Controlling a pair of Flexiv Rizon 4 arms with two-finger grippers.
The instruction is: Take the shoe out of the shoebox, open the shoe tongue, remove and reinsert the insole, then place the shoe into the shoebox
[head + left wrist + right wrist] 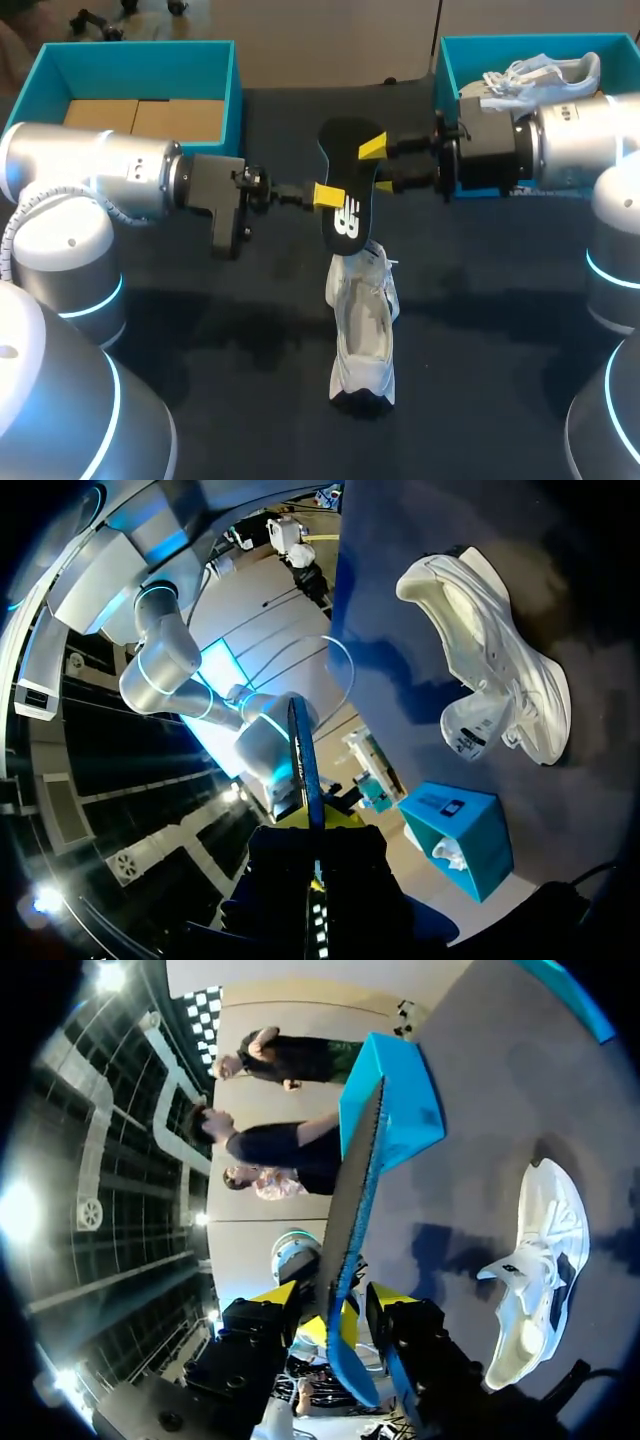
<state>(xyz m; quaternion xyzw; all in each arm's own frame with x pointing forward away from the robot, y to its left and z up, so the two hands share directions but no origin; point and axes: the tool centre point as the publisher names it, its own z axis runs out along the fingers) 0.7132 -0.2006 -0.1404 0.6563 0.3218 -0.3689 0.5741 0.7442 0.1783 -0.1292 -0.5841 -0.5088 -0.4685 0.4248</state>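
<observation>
Insole (345, 222) hung above the shoe (363, 330), pinched by the left gripper (330, 197). Right gripper (378, 167) straddled it with fingers slack, likely mid-handover before reinsertion.

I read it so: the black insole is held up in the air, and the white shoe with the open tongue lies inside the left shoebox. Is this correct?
One point is wrong. The white shoe is not inside the left shoebox; it rests on the table, in front of the gap between the two boxes, as the head view shows. The black insole is indeed held up in the air.
</observation>
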